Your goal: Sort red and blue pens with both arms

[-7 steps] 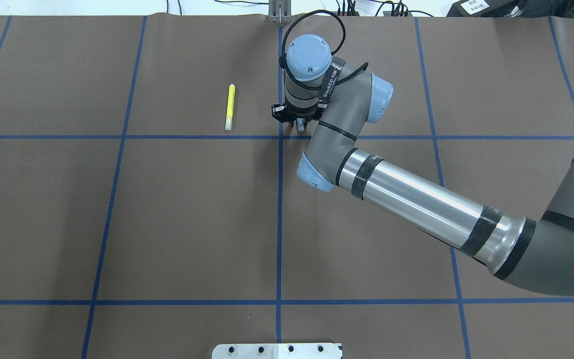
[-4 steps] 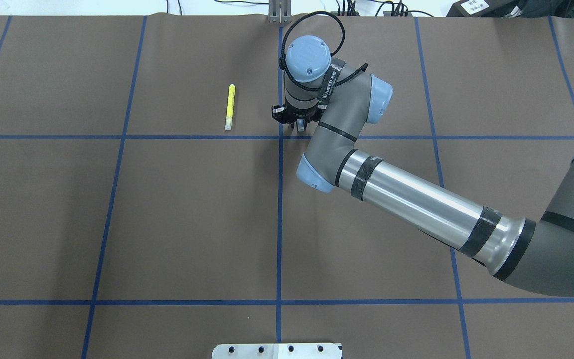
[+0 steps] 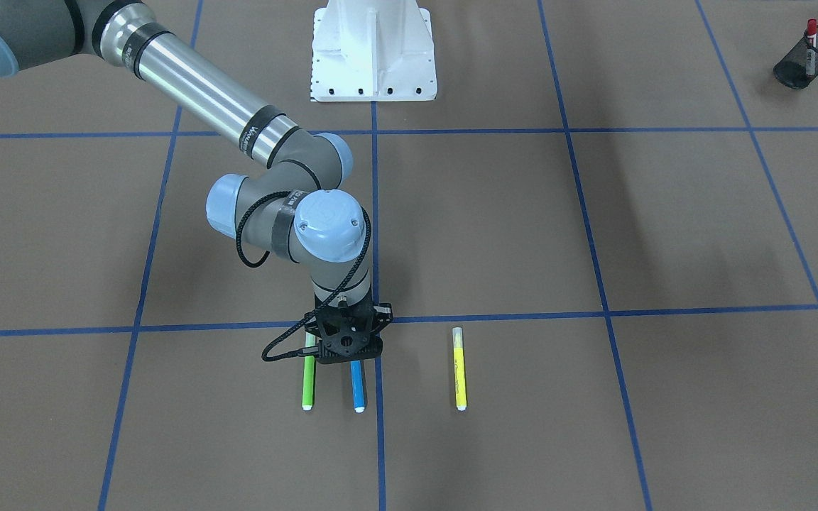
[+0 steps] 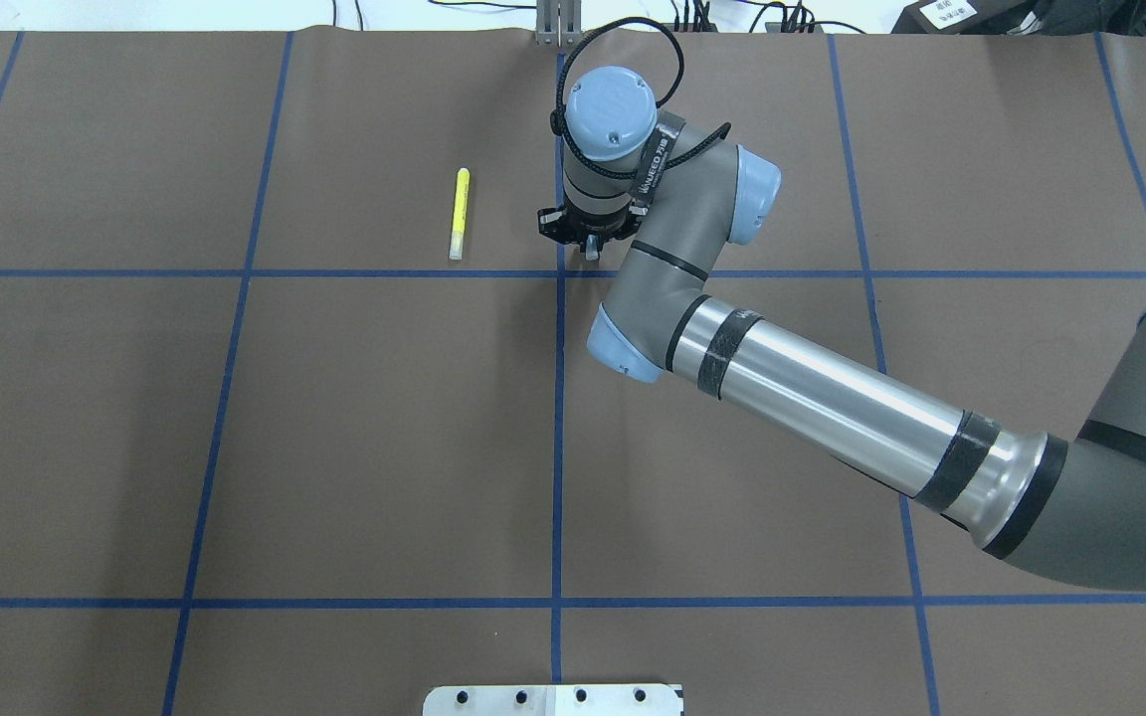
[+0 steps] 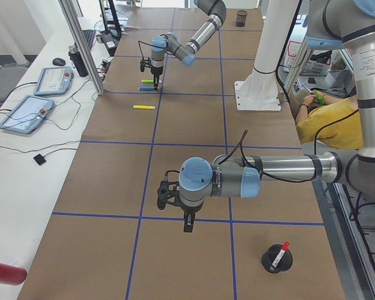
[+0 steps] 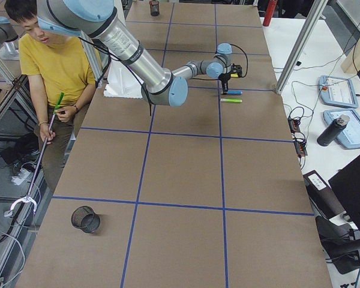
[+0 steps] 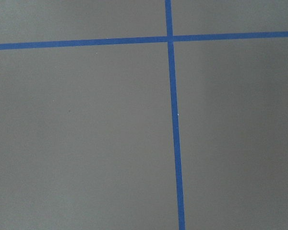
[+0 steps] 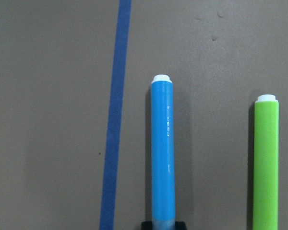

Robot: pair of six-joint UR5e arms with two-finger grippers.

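The blue pen (image 3: 357, 387) lies flat on the brown table just right of a blue tape line (image 8: 114, 143), its white end pointing away from the robot. My right gripper (image 3: 348, 355) stands straight down over its capped end, fingers drawn in tight against the barrel (image 8: 162, 153), shut on it. The red pen (image 3: 811, 35) stands in a black mesh cup (image 3: 799, 67) on my left side. My left gripper (image 5: 187, 224) hangs high over bare table near that cup; I cannot tell whether it is open or shut. Its wrist view shows only tape lines.
A lime-green marker (image 3: 307, 387) lies parallel to the blue pen, close on its outer side (image 8: 266, 163). A yellow marker (image 4: 459, 214) lies beside the centre line. A second mesh cup (image 6: 86, 219) stands at my right end. A seated person (image 6: 54, 66) is beside the base.
The right gripper's two fingertips, apart a second ago, have come together over the blue pen, and the wrist has shifted slightly. The yellow marker has not moved.
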